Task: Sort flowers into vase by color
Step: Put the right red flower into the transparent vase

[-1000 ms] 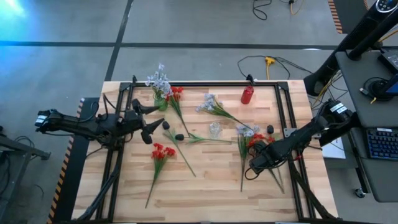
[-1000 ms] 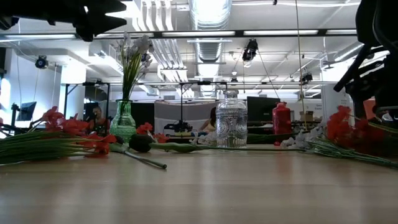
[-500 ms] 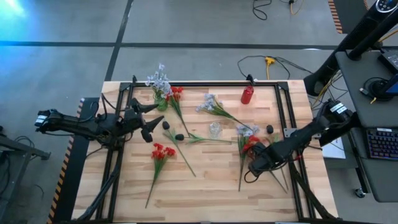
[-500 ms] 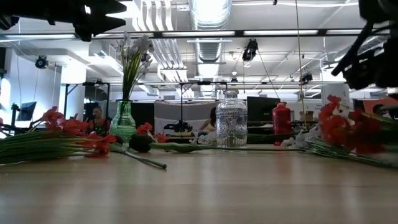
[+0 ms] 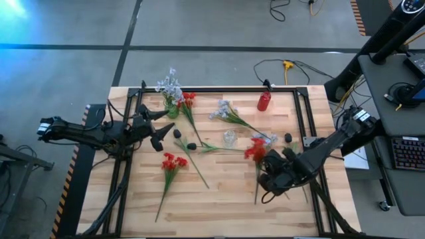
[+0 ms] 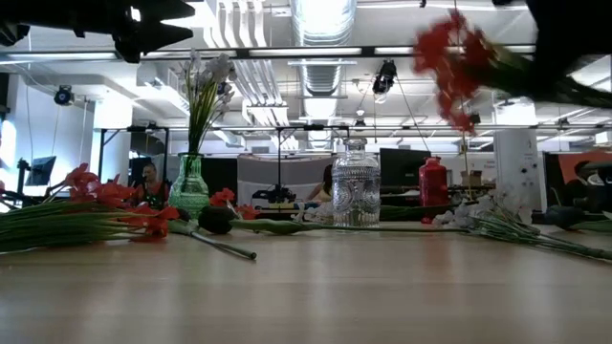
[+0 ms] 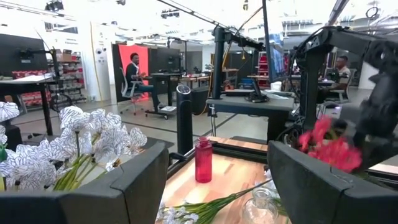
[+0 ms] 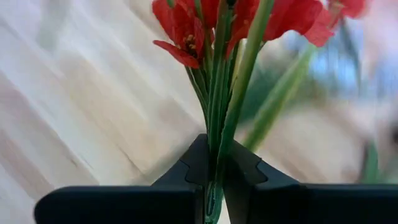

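Wooden table (image 5: 219, 199) carries loose flowers in several groups, with an open workshop floor around it. Right tool (image 5: 271, 178) is over the table's right part, closed on the stems of a red flower spray (image 5: 255, 151); the right wrist view shows both fingers pressed against the green stems, blossoms above them. The low view shows the red blossoms raised well above the table surface, so this spray is lifted clear.

Left tool (image 5: 158, 127) hangs above the table's left part with its fingers spread and nothing between them; it appears to be waiting.

Containers noted: a green vase (image 5: 172, 108) at the far left, already holding pale white-lavender flowers (image 5: 169, 84); a clear glass vase (image 5: 230, 138) near the centre, apparently without flowers; a red bottle (image 5: 264, 101) near the far edge. Further red sprays (image 5: 187, 101) lie beside the green vase and at left centre (image 5: 173, 161). Pale sprays (image 5: 226, 111) lie behind the glass vase; dark blossoms (image 5: 179, 135) lie near the left tool.

Assessment: the step in hand is carrying a red spray toward its container. Which container takes red cannot be told. The next move calls for turning the stems downward, aligning their ends over a narrow neck, and lowering before release. Task is at an early stage.
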`<action>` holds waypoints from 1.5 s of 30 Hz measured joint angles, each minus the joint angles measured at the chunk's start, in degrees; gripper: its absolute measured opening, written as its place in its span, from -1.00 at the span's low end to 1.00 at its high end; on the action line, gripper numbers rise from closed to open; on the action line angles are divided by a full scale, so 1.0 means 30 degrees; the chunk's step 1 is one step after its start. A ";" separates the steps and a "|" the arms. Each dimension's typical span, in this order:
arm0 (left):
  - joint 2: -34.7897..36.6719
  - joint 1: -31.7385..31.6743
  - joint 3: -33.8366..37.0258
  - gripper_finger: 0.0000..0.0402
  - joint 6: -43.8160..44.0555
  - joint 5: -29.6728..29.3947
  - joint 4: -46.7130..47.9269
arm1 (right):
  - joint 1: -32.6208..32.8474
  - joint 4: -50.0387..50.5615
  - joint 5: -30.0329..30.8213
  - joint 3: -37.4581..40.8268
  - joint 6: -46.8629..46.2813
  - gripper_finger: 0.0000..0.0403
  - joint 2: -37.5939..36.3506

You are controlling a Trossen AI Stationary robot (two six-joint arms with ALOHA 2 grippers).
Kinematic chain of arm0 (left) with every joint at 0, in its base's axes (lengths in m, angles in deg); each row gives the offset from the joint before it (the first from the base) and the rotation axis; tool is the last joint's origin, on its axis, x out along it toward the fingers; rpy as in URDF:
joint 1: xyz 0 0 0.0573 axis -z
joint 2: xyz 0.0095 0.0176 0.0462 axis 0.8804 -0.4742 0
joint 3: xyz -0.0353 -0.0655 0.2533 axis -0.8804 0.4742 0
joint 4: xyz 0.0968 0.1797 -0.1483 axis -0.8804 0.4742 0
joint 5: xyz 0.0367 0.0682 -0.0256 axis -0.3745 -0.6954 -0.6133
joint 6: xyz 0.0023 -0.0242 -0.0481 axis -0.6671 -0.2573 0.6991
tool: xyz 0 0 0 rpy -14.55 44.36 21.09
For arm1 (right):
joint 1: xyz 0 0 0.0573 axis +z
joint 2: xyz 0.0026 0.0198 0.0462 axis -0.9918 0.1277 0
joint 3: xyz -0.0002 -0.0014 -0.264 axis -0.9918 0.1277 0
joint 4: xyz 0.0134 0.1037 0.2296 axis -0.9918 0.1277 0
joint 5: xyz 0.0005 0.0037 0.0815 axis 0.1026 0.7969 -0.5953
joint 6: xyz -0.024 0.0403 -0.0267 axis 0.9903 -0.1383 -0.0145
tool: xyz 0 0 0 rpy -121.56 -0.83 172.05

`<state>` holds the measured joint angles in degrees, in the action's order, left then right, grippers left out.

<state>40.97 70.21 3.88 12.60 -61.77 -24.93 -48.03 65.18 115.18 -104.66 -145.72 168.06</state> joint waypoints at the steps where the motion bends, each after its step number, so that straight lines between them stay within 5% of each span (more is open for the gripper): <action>1: 0.0005 0.0000 0.0000 0.28 0.0000 0.0000 -0.0041 | 0.0000 -0.0053 0.0972 -0.0538 0.0561 -0.89 0.0014; 10: 0.0005 0.0000 0.0000 0.28 -0.0073 -0.0007 -0.0637 | -0.0129 -0.3498 0.8569 -0.2622 0.7437 -0.89 0.0018; 19: 0.0005 0.0000 0.0000 0.28 -0.1282 -0.0015 -0.2398 | -0.1879 -0.9157 0.9898 -0.2625 1.4444 -0.89 0.0018; 23: 0.0012 0.0000 0.0000 0.28 -0.1734 -0.0015 -0.2708 | -0.3066 -1.2327 0.8939 -0.2625 1.8393 -0.89 0.0018; 33: 0.0273 0.0000 0.0000 0.28 -0.2368 -0.0015 -0.2820 | -0.6749 -2.0400 0.0158 -0.1223 2.5888 -0.89 -0.0208; 45: 0.0289 0.0000 0.0000 0.28 -0.2368 -0.0014 -0.2783 | -1.0471 -3.0173 -0.3264 0.6669 2.7237 -0.89 -0.4534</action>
<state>41.84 70.21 3.88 5.49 -61.82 -33.28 -79.44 -25.34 105.39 -84.66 -64.01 154.46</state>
